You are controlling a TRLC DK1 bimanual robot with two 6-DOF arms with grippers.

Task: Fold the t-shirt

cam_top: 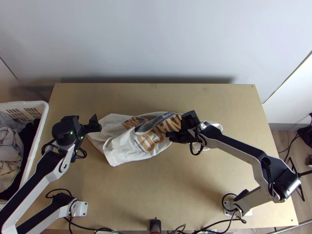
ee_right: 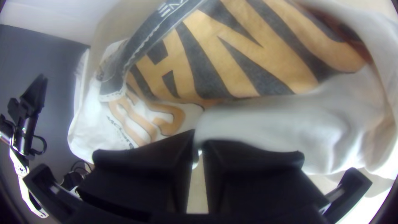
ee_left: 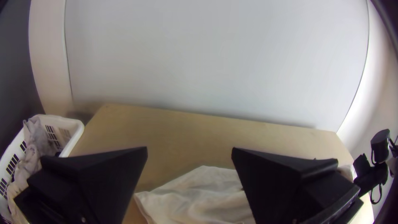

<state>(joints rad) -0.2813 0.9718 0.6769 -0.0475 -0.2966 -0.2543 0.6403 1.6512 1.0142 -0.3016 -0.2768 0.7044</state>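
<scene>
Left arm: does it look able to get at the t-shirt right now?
Probably yes: the left gripper is open at the left edge of the t-shirt, with nothing visible in between.

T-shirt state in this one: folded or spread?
Neither: the t-shirt lies bunched on the table, its outline uneven, with creased overlaps breaking up the large orange lettering.

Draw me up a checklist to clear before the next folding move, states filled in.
1. Right pincer gripping cloth: ok, shut on the t-shirt.
2. Left pincer gripping cloth: not ok, open by the shirt's left end.
3. Shirt spread flat: not ok, bunched and creased.
4. Shirt within the edges of the table: ok.
5. Basket apart from shirt: ok, left of the table.
6. Both sleeves located: cannot tell.
</scene>
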